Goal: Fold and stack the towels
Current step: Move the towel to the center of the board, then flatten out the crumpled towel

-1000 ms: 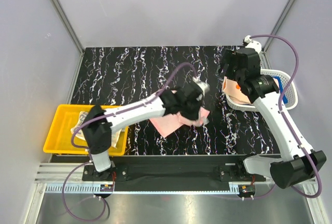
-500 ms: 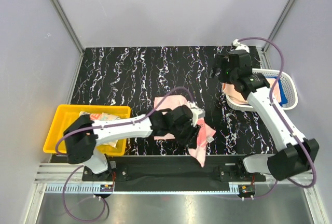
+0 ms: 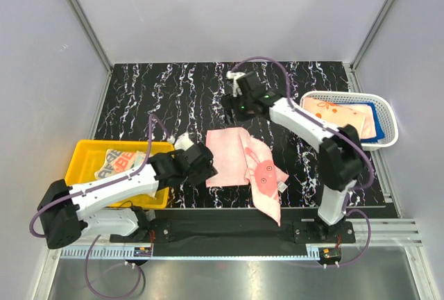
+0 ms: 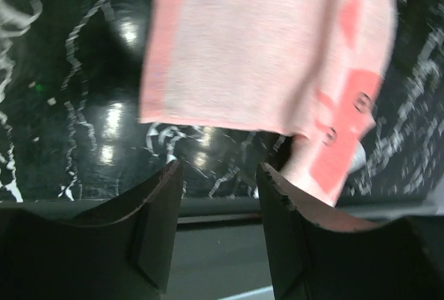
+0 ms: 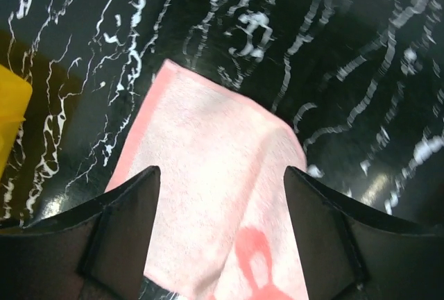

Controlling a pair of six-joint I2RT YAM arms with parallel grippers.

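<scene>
Pink towel (image 3: 236, 155) lies spread on the desk (image 3: 159, 98), its near-right corner drooping over the front edge. Left tool (image 3: 198, 166) sits just beside the towel's left edge, fingers apart, holding nothing. Right tool (image 3: 241, 103) is over the far edge, fingers apart, empty. Lettered towel (image 3: 114, 164) lies in the yellow bin (image 3: 78, 168). More towels (image 3: 340, 114) are in the white basket (image 3: 350, 94)

Big teal-and-orange letters showing on the beige towel (image 3: 115, 164), lying in the yellow bin (image 3: 84, 155), too small to read
</scene>
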